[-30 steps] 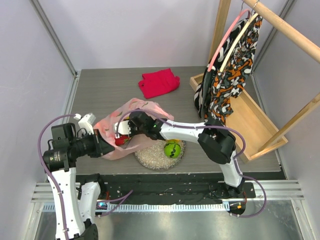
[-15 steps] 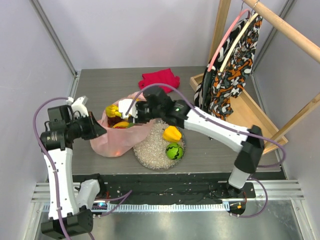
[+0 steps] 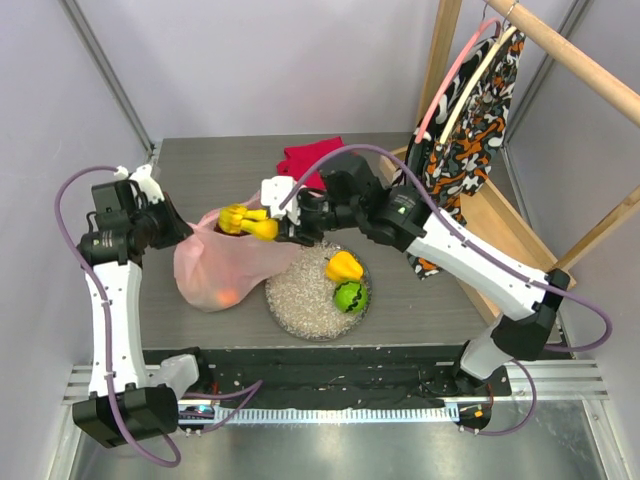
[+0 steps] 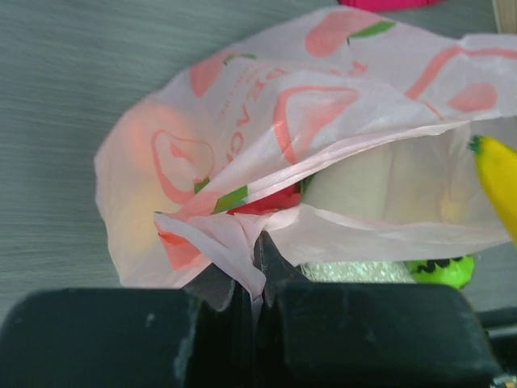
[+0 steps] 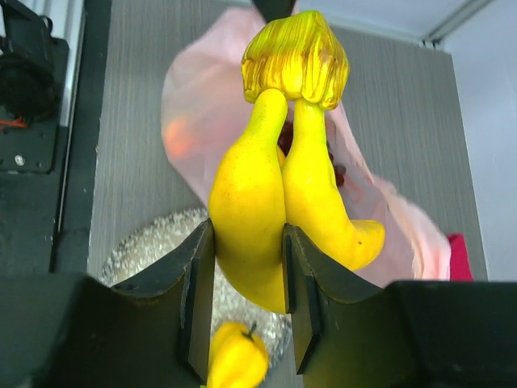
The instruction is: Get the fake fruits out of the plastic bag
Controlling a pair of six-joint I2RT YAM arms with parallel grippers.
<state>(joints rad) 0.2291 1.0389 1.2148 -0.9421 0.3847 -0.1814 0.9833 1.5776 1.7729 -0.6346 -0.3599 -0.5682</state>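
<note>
The pale pink plastic bag (image 3: 215,268) lies left of the plate, and my left gripper (image 3: 176,231) is shut on its rim (image 4: 242,255), holding the mouth open. A red fruit (image 4: 268,202) shows inside, and something orange glows through the film (image 3: 229,296). My right gripper (image 3: 272,229) is shut on a bunch of yellow bananas (image 5: 279,186), held in the air just above the bag's mouth (image 5: 202,129). On the glittery plate (image 3: 296,300) rest a yellow pepper-like piece (image 3: 344,267) and a small watermelon (image 3: 349,297).
A folded red cloth (image 3: 318,162) lies at the back of the table. At the right, a wooden rack (image 3: 500,235) holds a patterned garment (image 3: 460,150) on a hanger. The right arm reaches across above the plate.
My right gripper has come out of the bag with the bananas and risen toward the back. A yellow pepper-like piece now lies on the plate. The left gripper pulled the bag's rim back and left.
</note>
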